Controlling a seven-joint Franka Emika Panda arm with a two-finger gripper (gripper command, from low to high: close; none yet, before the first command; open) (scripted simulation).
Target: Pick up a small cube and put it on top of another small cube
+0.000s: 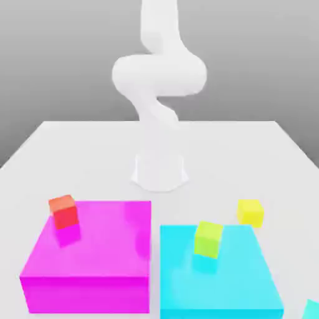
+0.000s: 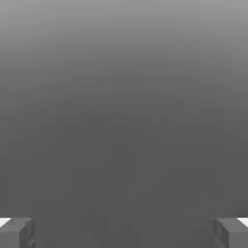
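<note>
The small cube [image 1: 250,212], plain bright yellow, rests on the white table [image 1: 75,149] beside the far right corner of the cyan block [image 1: 237,280]. A lime cube [image 1: 208,239] of about the same size sits on top of that cyan block. On the magenta block [image 1: 93,255], near its far left corner, stands a red cube [image 1: 63,210]. In the hand view my gripper [image 2: 124,233] is open, its two grey fingertips [image 2: 17,233] far apart with nothing between them, facing plain grey background.
The white arm [image 1: 159,75] rises from its base [image 1: 160,171] at the table's middle and leaves the exterior view at the top. The magenta and cyan blocks lie side by side at the front. A cyan corner [image 1: 311,309] shows at the front right.
</note>
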